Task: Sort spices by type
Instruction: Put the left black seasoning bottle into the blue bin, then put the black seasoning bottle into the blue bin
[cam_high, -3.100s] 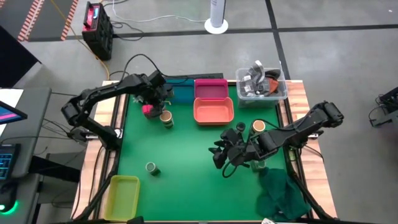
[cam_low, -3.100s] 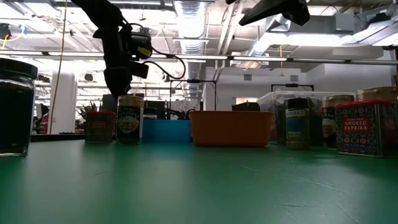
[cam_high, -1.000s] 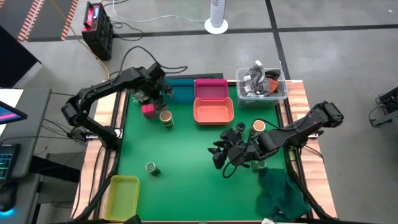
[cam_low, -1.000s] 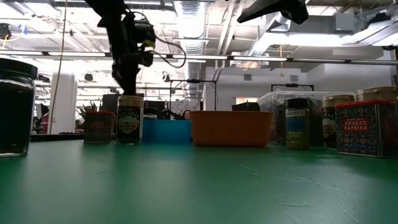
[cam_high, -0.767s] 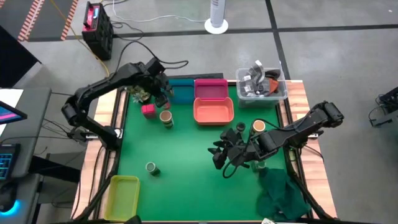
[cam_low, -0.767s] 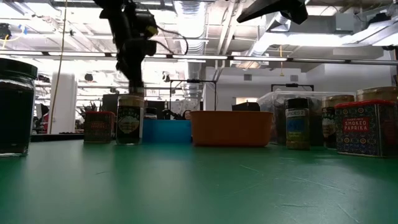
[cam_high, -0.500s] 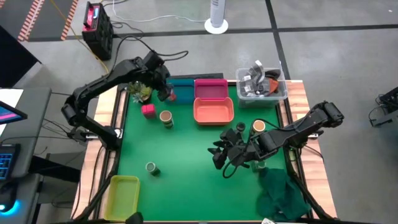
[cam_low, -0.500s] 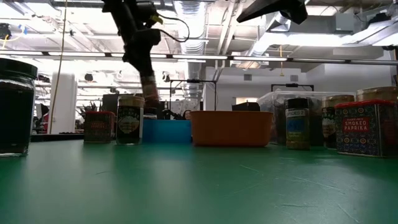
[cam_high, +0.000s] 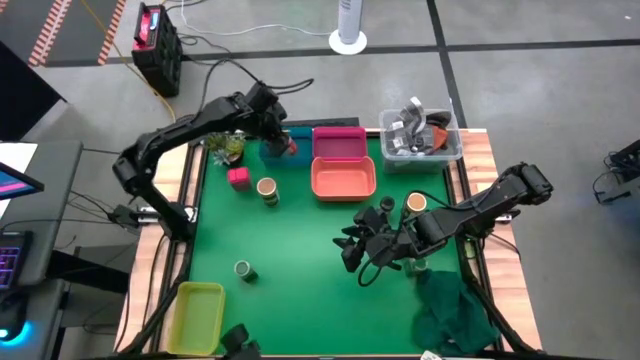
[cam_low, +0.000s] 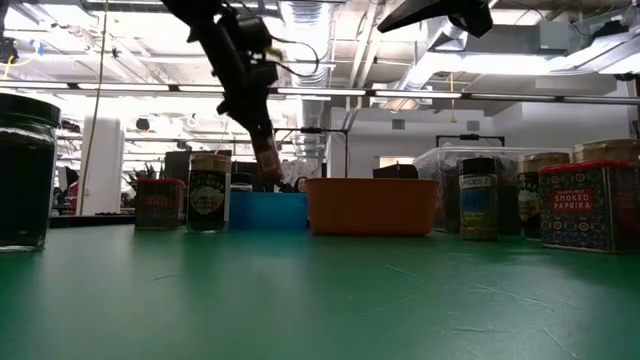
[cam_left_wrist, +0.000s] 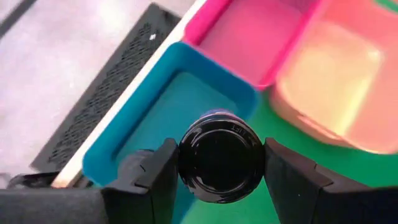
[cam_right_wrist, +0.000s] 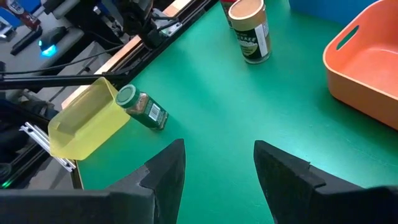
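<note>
My left gripper (cam_high: 283, 145) is shut on a dark round jar with a black lid (cam_left_wrist: 221, 155) and hovers above the blue tray (cam_high: 296, 152) at the table's far edge. The low view shows the jar (cam_low: 266, 155) slanting down below the arm. A pink square box (cam_high: 238, 177) and a tan-topped jar (cam_high: 267, 189) stand on the mat left of the orange tray (cam_high: 343, 180). A green-topped jar (cam_high: 243, 270) stands upright near the yellow tray (cam_high: 198, 315). My right gripper (cam_high: 352, 245) hangs open over the mat's right half with nothing between its fingers. My left gripper pinches the dark jar between its two fingers, one on each side of the lid end (cam_left_wrist: 186, 163). The black lid faces back toward the wrist and the jar's body points out along the fingers. The jar is tilted and lifted clear, over the blue tray.
A pink tray (cam_high: 340, 143) sits beside the blue one, and a clear tub of grey clutter (cam_high: 420, 135) stands at the far right corner. More spice containers (cam_low: 585, 205) stand near the right arm, with another tan-topped jar (cam_high: 416, 203). A green cloth (cam_high: 455, 310) lies near right.
My left gripper has picked up the dark jar and carried it up and toward the table's far edge, to above the blue tray, tipping as it went. The jar is now in its hold, slanted. My right arm has kept still.
</note>
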